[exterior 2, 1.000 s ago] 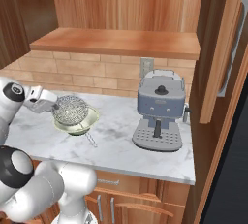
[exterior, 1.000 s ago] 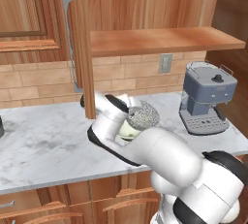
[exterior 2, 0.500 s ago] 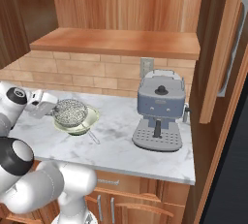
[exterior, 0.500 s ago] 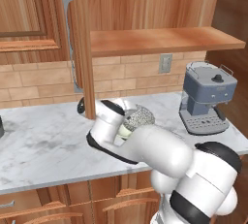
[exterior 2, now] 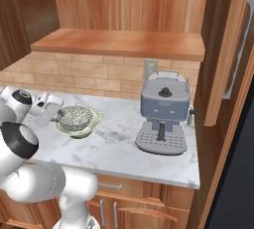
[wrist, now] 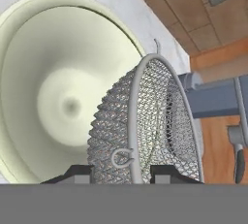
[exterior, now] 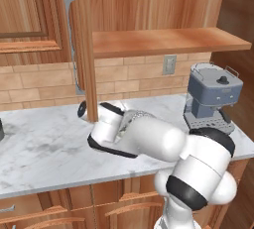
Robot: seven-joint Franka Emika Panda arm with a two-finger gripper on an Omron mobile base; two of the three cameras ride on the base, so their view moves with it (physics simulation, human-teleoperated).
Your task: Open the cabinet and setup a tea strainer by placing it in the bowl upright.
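Note:
The cabinet (exterior: 83, 49) stands open, and its wooden shelf (exterior 2: 119, 42) is bare. On the marble counter sits the pale cream-green bowl (exterior 2: 94, 123), whose inside (wrist: 53, 87) shows in the hand view. The silver mesh tea strainer (exterior 2: 74, 116) is held just above the bowl with its mouth up. A thin wire sticks out over the bowl's right edge. My gripper (exterior 2: 55, 112) comes in from the left and is shut on the strainer's rim (wrist: 145, 121), with its fingertips (wrist: 72, 172) on either side. My arm hides the bowl in the left base view, where a bit of mesh (exterior: 140, 115) shows.
A blue-grey coffee machine (exterior 2: 162, 111) stands on the counter right of the bowl. The open left door's edge (exterior: 84, 74) with its silver bar handle (exterior: 69, 39) hangs just in front of my arm. The right door (exterior 2: 225, 49) swings out at the right. A wall outlet (exterior: 169, 64) sits behind.
The strainer has sunk a little lower toward the bowl. My arm has swung down and left, covering more of the bowl in the left base view. The grip is unchanged.

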